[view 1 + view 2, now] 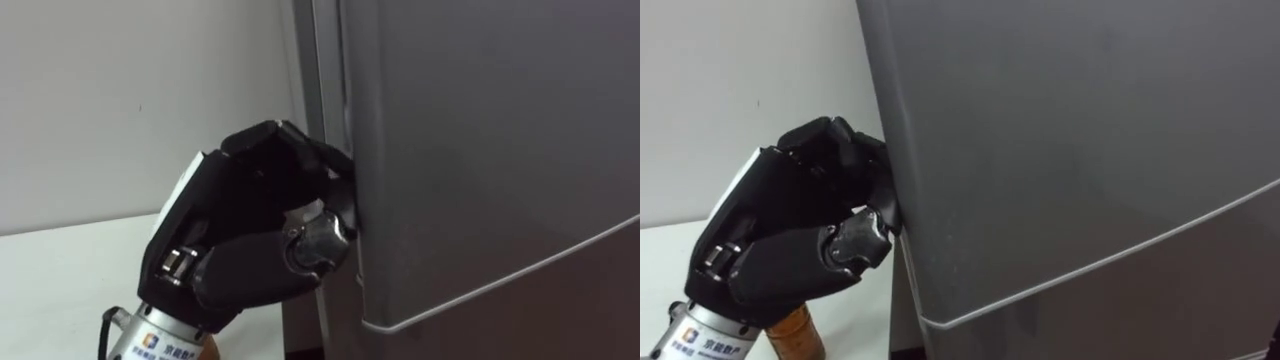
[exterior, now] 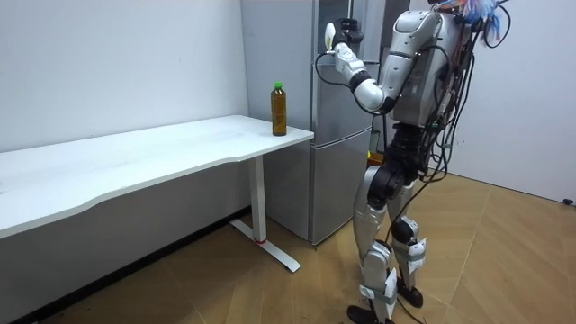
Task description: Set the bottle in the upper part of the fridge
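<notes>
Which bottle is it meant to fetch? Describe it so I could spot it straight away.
Look at the long white table along the wall. At its end nearest the grey fridge stands the bottle, upright near the edge. It is amber-brown with a green cap, slim and dark against the white top.

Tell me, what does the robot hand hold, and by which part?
The left robot hand grips the upper door by its left edge.

Wrist label point(image 1: 160, 343) on left hand point(image 1: 250, 225): print unreadable.
</notes>
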